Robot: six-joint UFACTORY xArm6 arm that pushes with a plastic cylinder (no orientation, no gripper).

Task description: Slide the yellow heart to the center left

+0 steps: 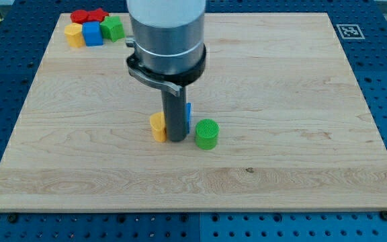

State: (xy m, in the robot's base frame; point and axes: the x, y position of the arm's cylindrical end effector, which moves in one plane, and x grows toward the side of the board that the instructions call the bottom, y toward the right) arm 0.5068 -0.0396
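1. My tip (177,139) stood on the wooden board (301,161) near its middle, touching or almost touching the right side of the yellow heart (157,126); the rod carried no fingers, so nothing was clasped or let go, it only pressed.
2. The yellow heart lay a little toward the view's left of the board's middle, well short of the left edge, so I judged most of the slide was yet to do.
3. A blue block (189,114) showed only as a sliver behind the rod, its shape hidden, and a green cylinder (207,134) sat just to the view's right of my tip, apart from it.
4. In the top left corner sat a cluster: a red block (88,15), a yellow block (74,35), a blue cube (92,33) and a green block (112,27), well apart from the heart.
5. To do the push well, I judged the tip should bear on the middle of the heart's right face and travel straight toward the view's left.
6. An off-centre press would likely spin the heart and let it slip past the rod.
7. The path leftward looked free of other blocks, the corner cluster lying well above it.
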